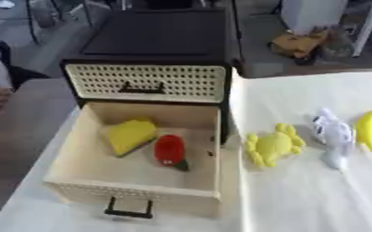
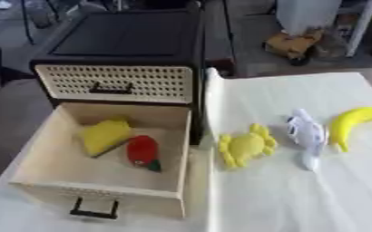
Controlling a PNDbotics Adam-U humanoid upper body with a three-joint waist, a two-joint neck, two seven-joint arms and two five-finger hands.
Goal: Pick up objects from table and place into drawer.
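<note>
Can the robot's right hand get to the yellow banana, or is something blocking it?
Probably yes. The banana lies in the open at the right edge of the white cloth, on the right arm's side, with only the white toy on its left. No hand shows yet.

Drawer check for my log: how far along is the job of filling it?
Done: a yellow wedge and a red pepper-like toy lie inside the open drawer. In hand: nothing; neither robot hand shows in either view. Left on the white table cover: a yellow crab-like toy, a white toy and a banana.
</note>
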